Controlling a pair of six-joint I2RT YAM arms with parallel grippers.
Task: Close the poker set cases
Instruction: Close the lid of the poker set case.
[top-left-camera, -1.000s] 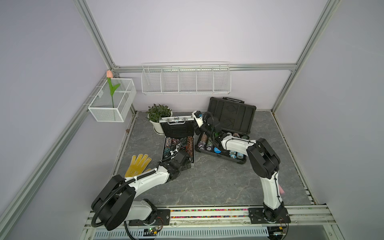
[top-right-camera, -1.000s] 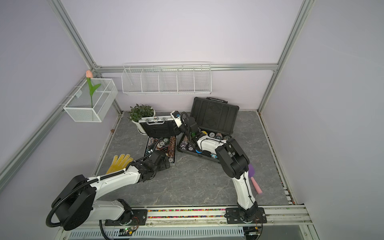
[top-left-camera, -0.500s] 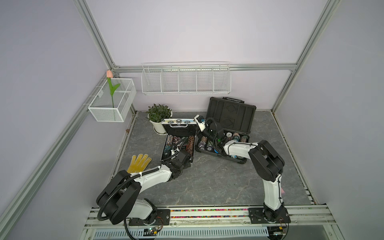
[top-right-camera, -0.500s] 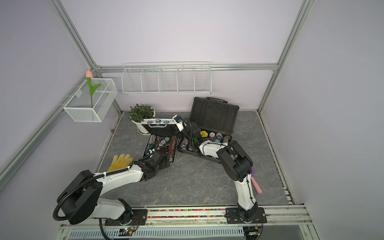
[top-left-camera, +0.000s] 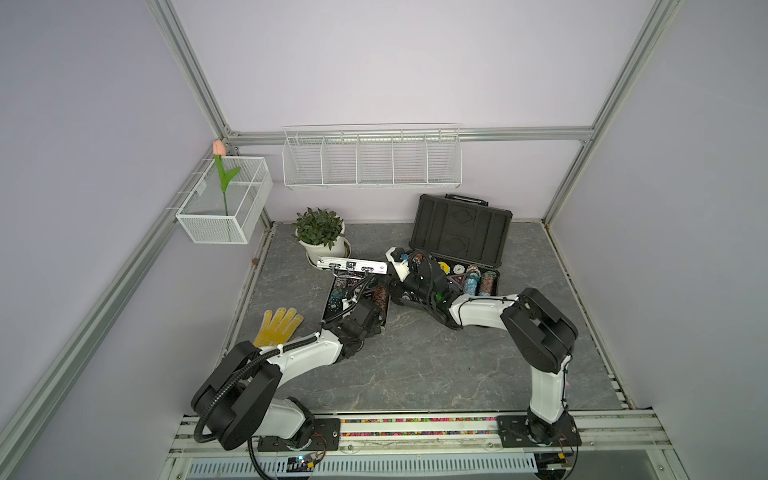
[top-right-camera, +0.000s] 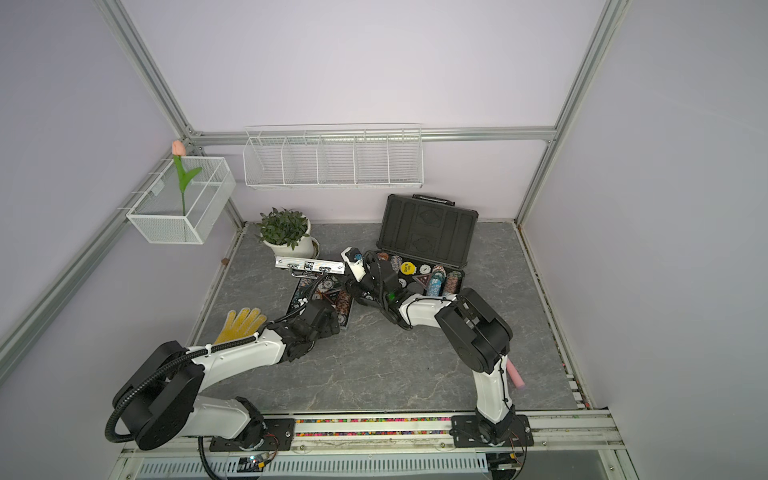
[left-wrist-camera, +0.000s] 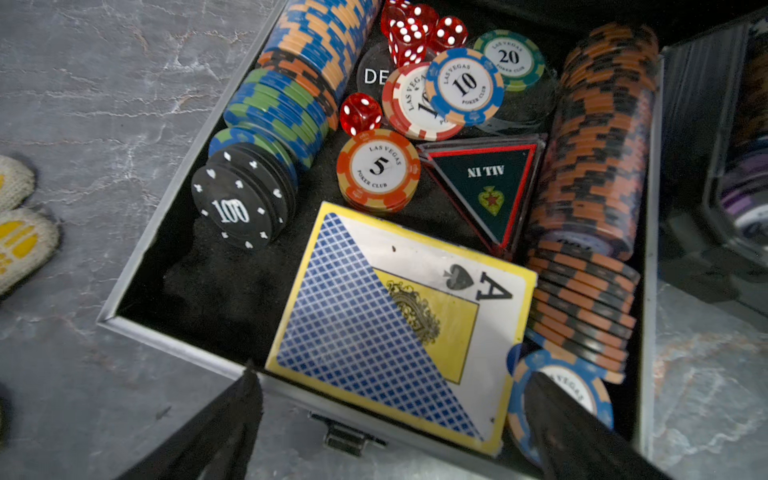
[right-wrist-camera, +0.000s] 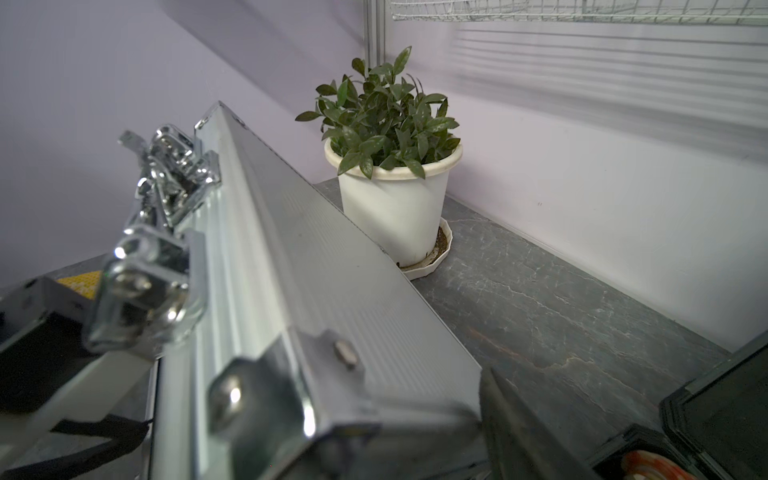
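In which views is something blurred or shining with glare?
Right wrist view: the silver case's lid is soft up close, its chrome latches glaring; the potted plant is sharp. Left wrist view: chips sharp, dark fingers blurred. Top views: evenly lit.

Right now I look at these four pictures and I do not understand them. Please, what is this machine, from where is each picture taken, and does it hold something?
Two white robot arms stand at the front of a grey table. Two pictures look down from above; the other two come from cameras on the arms' wrists. On the table: a small silver poker case, lid half lowered, a larger black poker case wide open, a potted plant and a yellow glove. The left hand is open above the silver case's cards. The right hand is at the silver lid's corner; whether it grips, I cannot tell.
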